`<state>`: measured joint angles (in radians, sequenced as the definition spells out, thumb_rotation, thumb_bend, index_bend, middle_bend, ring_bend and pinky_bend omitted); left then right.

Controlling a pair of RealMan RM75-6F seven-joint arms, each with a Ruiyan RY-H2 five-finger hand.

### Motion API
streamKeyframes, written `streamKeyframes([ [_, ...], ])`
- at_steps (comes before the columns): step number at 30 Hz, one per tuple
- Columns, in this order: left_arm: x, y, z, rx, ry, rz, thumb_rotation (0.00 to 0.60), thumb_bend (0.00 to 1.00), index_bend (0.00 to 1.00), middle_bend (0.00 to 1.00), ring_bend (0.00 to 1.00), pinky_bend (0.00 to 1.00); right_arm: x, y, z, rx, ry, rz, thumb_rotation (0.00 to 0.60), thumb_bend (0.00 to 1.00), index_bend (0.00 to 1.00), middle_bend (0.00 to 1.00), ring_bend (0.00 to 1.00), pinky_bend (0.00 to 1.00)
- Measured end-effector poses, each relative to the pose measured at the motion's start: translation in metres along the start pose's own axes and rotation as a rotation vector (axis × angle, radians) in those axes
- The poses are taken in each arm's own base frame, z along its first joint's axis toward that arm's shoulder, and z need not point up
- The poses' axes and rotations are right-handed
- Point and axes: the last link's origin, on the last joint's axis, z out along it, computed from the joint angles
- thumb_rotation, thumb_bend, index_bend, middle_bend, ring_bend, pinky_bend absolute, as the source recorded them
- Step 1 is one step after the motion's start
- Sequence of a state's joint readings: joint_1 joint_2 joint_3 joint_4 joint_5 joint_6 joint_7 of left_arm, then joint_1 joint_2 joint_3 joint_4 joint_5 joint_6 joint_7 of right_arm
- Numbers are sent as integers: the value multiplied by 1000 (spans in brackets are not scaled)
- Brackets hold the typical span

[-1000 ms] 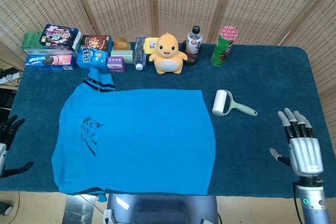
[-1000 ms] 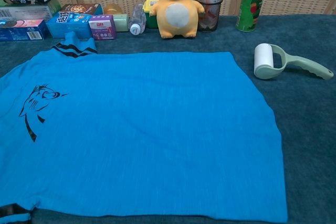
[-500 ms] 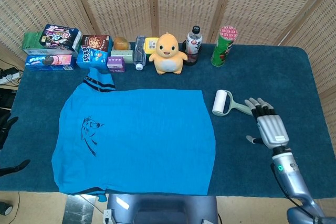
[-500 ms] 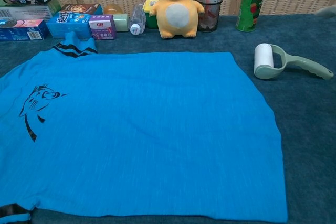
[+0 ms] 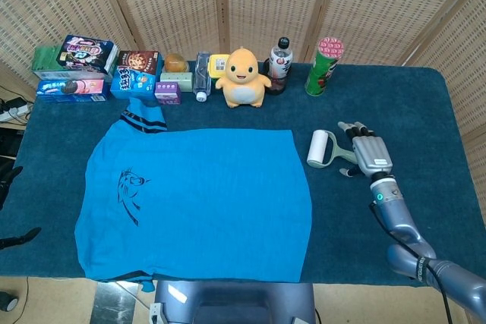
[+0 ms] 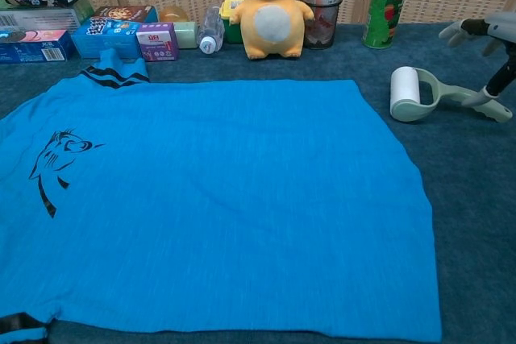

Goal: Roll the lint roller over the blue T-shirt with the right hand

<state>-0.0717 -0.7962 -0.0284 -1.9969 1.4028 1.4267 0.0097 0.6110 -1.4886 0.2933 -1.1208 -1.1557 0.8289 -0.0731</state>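
Note:
The blue T-shirt [image 5: 197, 195] [image 6: 218, 199] lies flat across the dark blue table cover. To its right lies the lint roller [image 5: 320, 148] [image 6: 405, 93], its white roll near the shirt's edge and its pale green handle pointing right. My right hand [image 5: 366, 152] [image 6: 493, 47] hovers over the handle with fingers stretched out and apart, holding nothing. In the chest view its thumb reaches down to the handle. Only dark slivers of my left hand [image 5: 17, 237] show at the left edge, off the table, with nothing in it.
Along the back edge stand snack boxes [image 5: 83, 70], a small clear bottle [image 5: 201, 75], a yellow plush toy [image 5: 243, 77] [image 6: 272, 7], a drink bottle [image 5: 279, 64] and a green can [image 5: 324, 66]. The table's right edge runs well to the right of my hand.
My right hand has moved from the front right corner forward and left until it is over the roller's handle. My left hand has slid further out of view.

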Motion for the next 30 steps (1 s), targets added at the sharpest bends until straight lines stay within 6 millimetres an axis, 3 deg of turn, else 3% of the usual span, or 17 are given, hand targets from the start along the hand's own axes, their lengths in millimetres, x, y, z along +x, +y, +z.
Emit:
streamKeyframes([
  [10, -5, 3, 6, 6, -31, 12, 600, 138, 0, 0, 0, 79, -23, 15, 19, -77, -72, 20, 600, 187, 245, 282, 202, 289],
  [16, -7, 4, 8, 15, -38, 14, 600, 138, 0, 0, 0, 78, -36, 16, 25, -93, -98, 31, 600, 249, 314, 356, 270, 376],
  [25, -8, 3, 11, 24, -47, 15, 600, 138, 0, 0, 0, 78, -43, 13, 31, -97, -95, 44, 600, 410, 429, 517, 453, 642],
  [30, -9, 4, 12, 24, -53, 17, 600, 138, 0, 0, 0, 79, -45, 9, 31, -89, -93, 44, 600, 538, 469, 589, 526, 720],
])
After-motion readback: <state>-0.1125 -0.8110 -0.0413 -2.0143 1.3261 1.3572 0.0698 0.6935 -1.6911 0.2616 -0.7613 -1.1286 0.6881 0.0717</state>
